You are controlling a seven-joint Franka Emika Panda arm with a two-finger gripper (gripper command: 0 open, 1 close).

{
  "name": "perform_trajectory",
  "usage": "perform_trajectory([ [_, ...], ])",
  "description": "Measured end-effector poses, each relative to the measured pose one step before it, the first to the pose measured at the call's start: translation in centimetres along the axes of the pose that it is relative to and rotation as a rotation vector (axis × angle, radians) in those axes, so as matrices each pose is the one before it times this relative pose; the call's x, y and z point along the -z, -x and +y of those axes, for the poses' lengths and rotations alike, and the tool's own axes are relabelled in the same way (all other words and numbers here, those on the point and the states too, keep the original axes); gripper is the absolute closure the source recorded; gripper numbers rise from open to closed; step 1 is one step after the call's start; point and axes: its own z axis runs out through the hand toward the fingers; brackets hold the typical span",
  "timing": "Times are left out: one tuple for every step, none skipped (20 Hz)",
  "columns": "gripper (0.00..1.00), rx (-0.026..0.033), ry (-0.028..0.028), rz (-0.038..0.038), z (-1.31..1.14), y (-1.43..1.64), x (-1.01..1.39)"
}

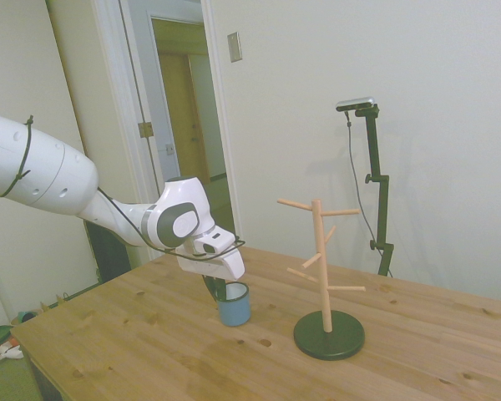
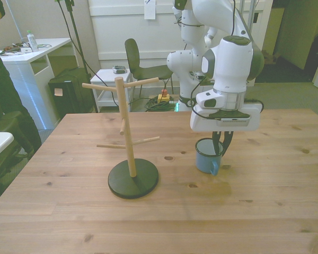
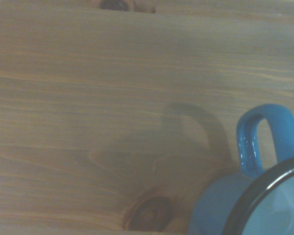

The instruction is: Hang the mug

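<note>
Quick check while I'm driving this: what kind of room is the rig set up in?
Most likely a lab or office workroom, not a home kitchen. In the front view the robot arm stands behind the wooden table, beside an office chair and a white desk.

The mug (image 3: 264, 186) looks like glossy blue enamel (the rim is dark). The table (image 2: 254, 211) is matt, knotty wood. The peg stand (image 2: 128, 143) is pale wood on a matt dark base.
</note>
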Motion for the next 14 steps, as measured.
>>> perform_trajectory([
  [1.00,0.00023,0.00054,0.00185,0.031,-0.003,0.051],
  [1.00,0.00066,0.00159,0.00227,0.036,-0.017,0.020],
  [1.00,0.00123,0.00154,0.00218,0.031,-0.005,0.001],
  [1.00,0.00024,0.00112,0.00210,0.058,-0.013,0.001],
  [1.00,-0.00017,0.00001,0.00141,0.078,-0.002,0.010],
  [1.00,-0.00006,0.00044,0.00162,0.125,0.008,0.050],
  [1.00,0.00064,0.00083,0.00298,0.157,0.000,0.105],
  [1.00,0.00119,-0.00058,0.00497,0.164,-0.004,0.291],
  [1.00,0.00286,-0.00195,0.00680,0.177,0.000,0.516],
  [1.00,0.00294,-0.00235,0.00426,0.187,0.007,0.702],
  [1.00,0.00645,-0.00287,0.00438,0.225,0.040,0.854],
  [1.00,0.00799,-0.00284,0.00460,0.319,0.065,0.948],
  [1.00,0.00733,-0.00321,0.00504,0.365,0.081,0.911],
  [1.00,0.01001,-0.00216,0.00456,0.428,0.048,0.923],
])
